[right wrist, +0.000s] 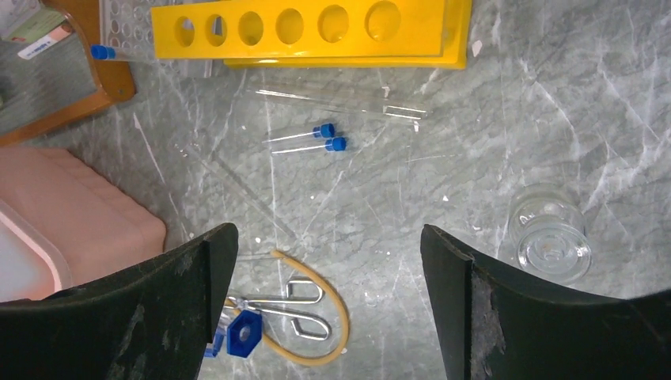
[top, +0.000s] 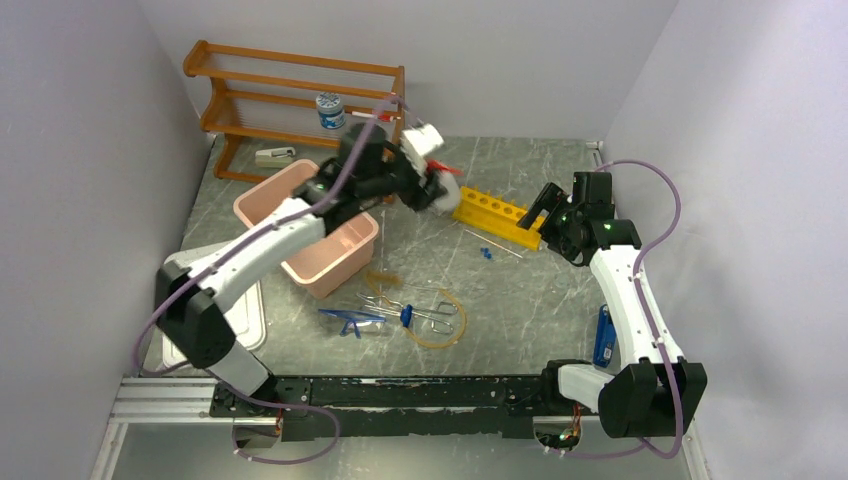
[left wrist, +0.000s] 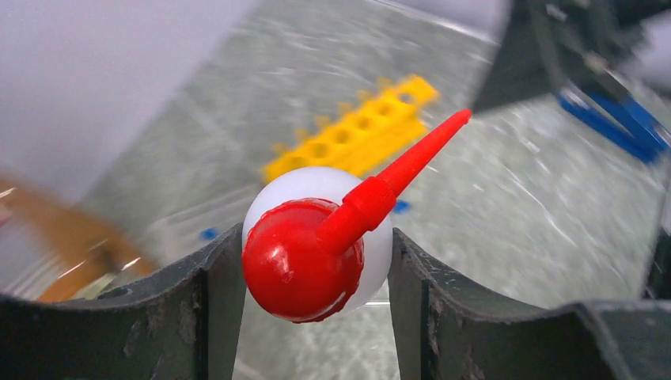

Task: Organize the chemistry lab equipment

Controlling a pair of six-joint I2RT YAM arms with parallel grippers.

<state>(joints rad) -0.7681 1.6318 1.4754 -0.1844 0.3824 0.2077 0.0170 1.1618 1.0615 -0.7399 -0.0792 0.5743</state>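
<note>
Two blue-capped tubes (right wrist: 324,130) — loose beside the yellow rack (right wrist: 308,49).

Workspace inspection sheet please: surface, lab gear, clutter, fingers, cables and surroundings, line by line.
Surface: grey marbled table, scuffed.
Job's things: squeeze bottle gripped; yellow rack back right; goggles, metal tongs and amber tubing front centre; blue-capped tubes and glass dish loose.
Clutter: pink bin; white tray; blue item by the right arm.
Grippers: left gripper holds the squeeze bottle between its fingers; right gripper fingers open, empty.
Cables: purple cable looped along each arm.
Surroundings: wooden shelf with a jar; plain walls.
</note>
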